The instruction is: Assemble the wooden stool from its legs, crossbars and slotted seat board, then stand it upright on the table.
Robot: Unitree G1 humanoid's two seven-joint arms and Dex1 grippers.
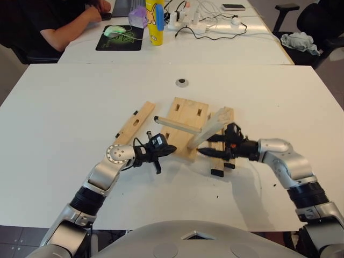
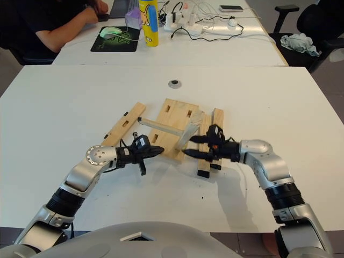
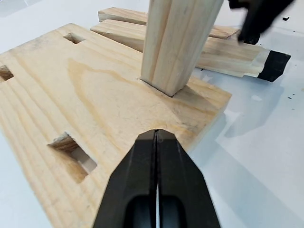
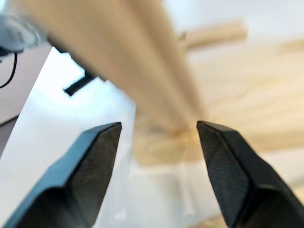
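In the middle of the head view we see the seat board (image 1: 185, 119) lying flat on the white table (image 1: 64, 107). One leg (image 1: 208, 130) stands tilted in a slot near the board's lower right corner. A crossbar (image 1: 177, 125) reaches left from it. Our left gripper (image 1: 172, 149) is pinched tight on nothing, by the board's lower left edge. Our right gripper (image 1: 200, 152) is spread wide at the leg's foot; we cannot tell if it touches. The loose legs (image 1: 219, 161) behind it are partly hidden. A slotted stick (image 1: 133, 124) lies left of the board.
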